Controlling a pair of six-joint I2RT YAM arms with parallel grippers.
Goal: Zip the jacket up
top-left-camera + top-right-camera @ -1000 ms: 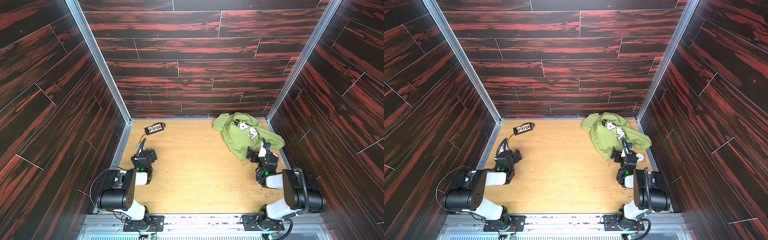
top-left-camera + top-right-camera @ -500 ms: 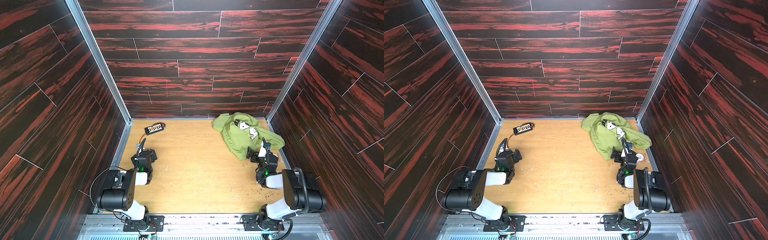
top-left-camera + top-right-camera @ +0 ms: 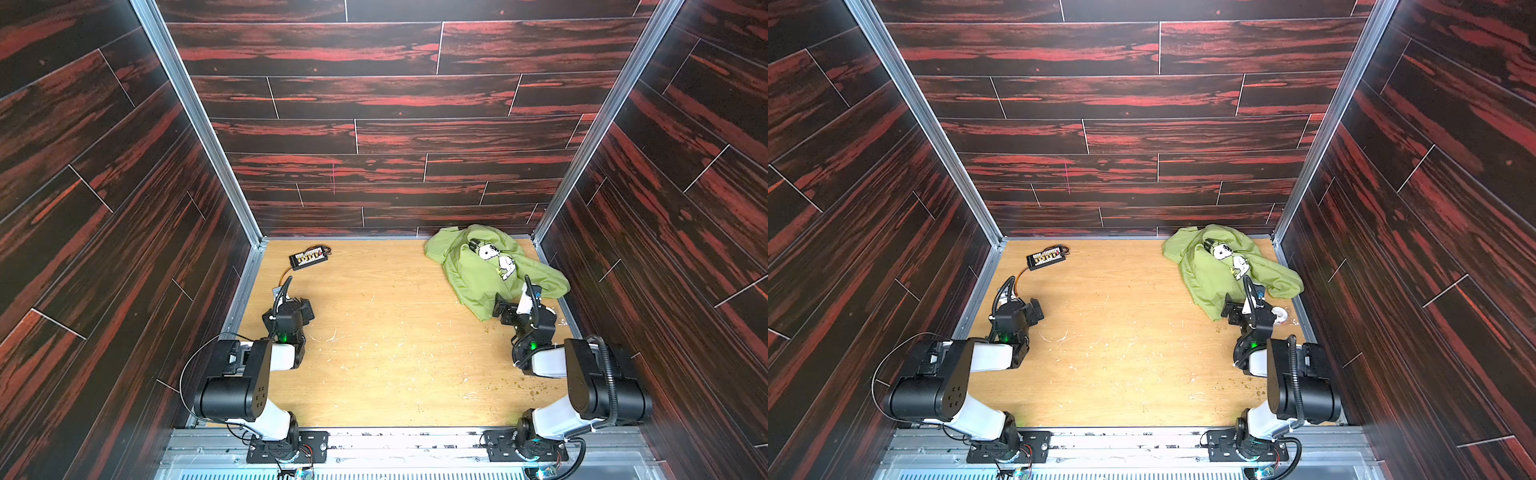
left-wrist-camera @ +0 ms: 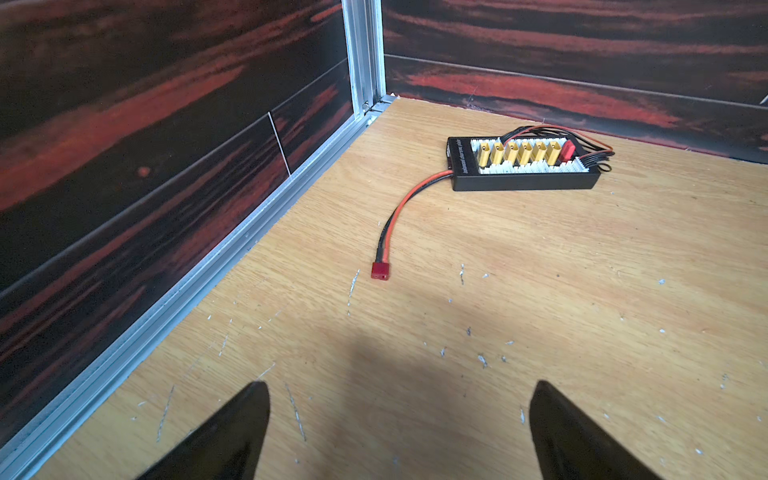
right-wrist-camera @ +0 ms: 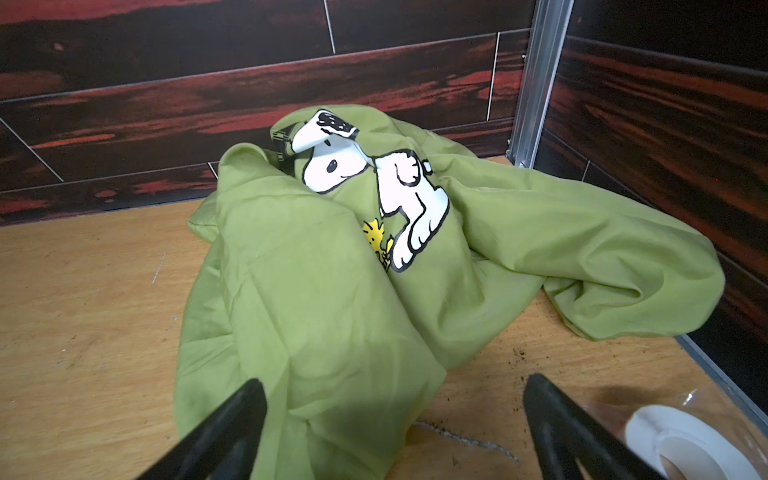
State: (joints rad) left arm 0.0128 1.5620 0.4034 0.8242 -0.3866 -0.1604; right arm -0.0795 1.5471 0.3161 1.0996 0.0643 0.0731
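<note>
Jacket (image 3: 469, 274), olive green, lies as a crumpled heap right of centre in both top views, pushed into the back right corner of the desk (image 3: 395, 353). The dog print (image 5: 399, 199) faces up among the folds. No zipper, slider or front edge can be made out, so whether any teeth are joined cannot be told. Judged from this, the task is at its start: the garment is neither spread nor gripped, and the two front edges remain to be found, aligned and closed.

Right claw (image 5: 397, 382) stands wide and empty just before the heap's near hem; contact with the cloth cannot be told. A white roll of tape (image 5: 681, 440) lies beside it.

Left claw (image 4: 399, 386), at the left in a top view, is likewise wide and empty, low over bare desk and well apart from the jacket. Beyond it lies a black charging board (image 4: 523, 166) with a red-plugged lead (image 4: 380, 270).

Against the earlier frames nothing differs: arms, claws and jacket hold the same places.
</note>
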